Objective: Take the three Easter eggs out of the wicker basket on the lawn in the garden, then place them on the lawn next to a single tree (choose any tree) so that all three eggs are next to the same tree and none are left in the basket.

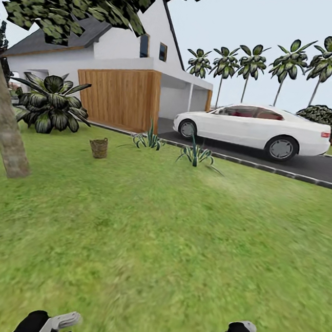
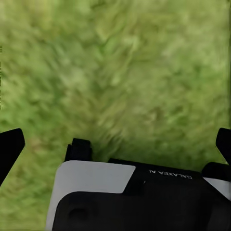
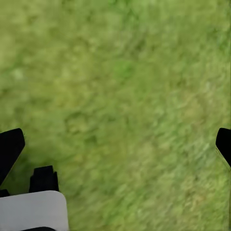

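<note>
A home's front garden: lawn (image 1: 169,228), white house (image 1: 112,51), parked car (image 1: 255,129).

Left gripper (image 2: 115,144) fingers spread wide, right gripper (image 3: 115,144) likewise, both empty, held low over lawn (image 1: 168,238)

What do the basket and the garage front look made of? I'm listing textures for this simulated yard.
The wicker basket looks woven from brown wicker, matte, though the weave is too small to make out. The garage front looks like warm orange-brown wood boards, with vertical grain lines and a dull finish.
</note>
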`<state>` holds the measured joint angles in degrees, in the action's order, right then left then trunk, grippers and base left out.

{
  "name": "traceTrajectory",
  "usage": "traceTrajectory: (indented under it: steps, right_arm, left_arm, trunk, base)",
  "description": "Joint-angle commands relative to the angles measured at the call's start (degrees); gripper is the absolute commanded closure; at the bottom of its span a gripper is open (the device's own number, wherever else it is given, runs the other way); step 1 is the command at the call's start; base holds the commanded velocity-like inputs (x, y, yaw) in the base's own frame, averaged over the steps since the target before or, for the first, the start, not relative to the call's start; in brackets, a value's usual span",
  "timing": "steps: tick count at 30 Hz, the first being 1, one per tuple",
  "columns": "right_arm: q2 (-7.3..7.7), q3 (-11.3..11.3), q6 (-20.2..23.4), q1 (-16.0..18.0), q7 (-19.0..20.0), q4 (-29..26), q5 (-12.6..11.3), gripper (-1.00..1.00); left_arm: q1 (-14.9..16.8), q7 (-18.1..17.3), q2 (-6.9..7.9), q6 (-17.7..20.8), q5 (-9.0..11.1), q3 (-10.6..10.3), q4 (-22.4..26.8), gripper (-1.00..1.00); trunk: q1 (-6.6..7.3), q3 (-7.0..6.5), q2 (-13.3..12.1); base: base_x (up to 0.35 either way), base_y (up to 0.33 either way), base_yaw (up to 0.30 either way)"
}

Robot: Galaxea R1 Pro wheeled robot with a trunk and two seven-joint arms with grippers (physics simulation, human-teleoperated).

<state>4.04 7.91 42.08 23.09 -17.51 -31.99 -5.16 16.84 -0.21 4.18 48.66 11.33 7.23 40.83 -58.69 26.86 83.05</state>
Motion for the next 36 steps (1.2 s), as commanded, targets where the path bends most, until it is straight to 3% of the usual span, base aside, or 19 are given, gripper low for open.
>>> traceTrajectory:
  steps: [1, 36]
  right_arm:
    - [0.09, 0.44, 0.29, 0.02, -0.43, -0.09, -0.55, -1.0]
    - [0.18, 0.25, 0.34, 0.02, -0.25, -0.01, -0.75, -1.0]
  left_arm:
    - [0.04, -0.07, -0.03, 0.25, 0.14, 0.1, 0.04, -1.0]
    - [0.04, -0.19, -0.14, 0.22, 0.01, -0.11, -0.23, -1.0]
  trunk:
    - [-0.03, 0.07, 0.03]
    - [-0.03, 0.82, 0.03]
  base:
    - [0.335, 0.082, 0.298]
    - [0.34, 0.019, 0.264]
